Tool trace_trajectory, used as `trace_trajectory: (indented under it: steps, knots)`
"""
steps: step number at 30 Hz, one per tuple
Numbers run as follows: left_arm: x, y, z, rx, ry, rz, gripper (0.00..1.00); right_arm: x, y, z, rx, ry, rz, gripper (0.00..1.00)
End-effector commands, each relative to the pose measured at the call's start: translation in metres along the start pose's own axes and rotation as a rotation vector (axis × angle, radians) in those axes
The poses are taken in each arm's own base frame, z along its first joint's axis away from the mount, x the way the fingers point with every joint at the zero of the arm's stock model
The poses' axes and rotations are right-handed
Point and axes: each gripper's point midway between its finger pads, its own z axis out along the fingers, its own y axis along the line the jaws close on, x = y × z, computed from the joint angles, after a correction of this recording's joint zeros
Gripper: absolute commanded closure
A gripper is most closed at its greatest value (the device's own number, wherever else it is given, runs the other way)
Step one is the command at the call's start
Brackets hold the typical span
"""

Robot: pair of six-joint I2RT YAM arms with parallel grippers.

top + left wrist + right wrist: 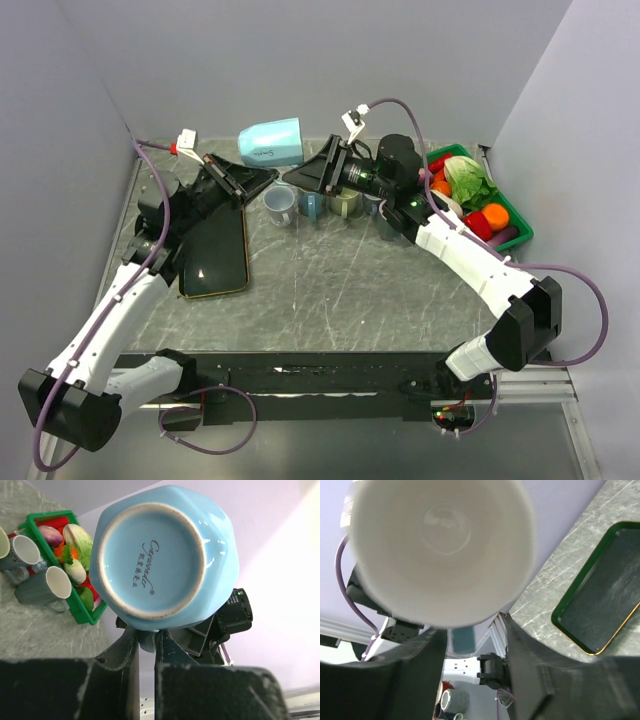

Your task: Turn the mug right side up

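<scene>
A light blue mug (272, 142) with a white inside is held on its side in the air near the back wall. The left wrist view shows its base (160, 555). The right wrist view looks into its mouth (440, 545). My left gripper (262, 178) is shut on the mug's handle (145, 642), under the body. My right gripper (298, 175) faces it from the right. It is open, with its fingers (530, 650) spread on either side of the handle (465, 639), just below the rim and not touching it.
Several mugs (280, 205) stand upright in a row under the held mug. A green basket (520, 215) of vegetables is at the back right. A dark tray with a gold rim (215, 255) lies at the left. Walls close in at the back and both sides.
</scene>
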Motion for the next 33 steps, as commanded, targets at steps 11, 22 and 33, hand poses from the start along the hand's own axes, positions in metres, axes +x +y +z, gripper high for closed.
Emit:
trace_trajectory:
  steps: [11, 22, 33]
  knots:
    - [-0.001, -0.055, -0.014, 0.200, -0.063, 0.042, 0.99, -0.023, 0.029, 0.000, -0.106, -0.109, -0.041, 0.98]
    - [-0.002, -0.049, -0.018, 0.129, -0.071, 0.204, 0.04, -0.040, 0.024, -0.027, 0.002, -0.209, -0.148, 1.00]
    - [-0.054, -0.019, -0.061, -0.243, -0.299, 0.523, 0.04, -0.061, -0.028, -0.112, 0.498, -0.288, -0.417, 1.00]
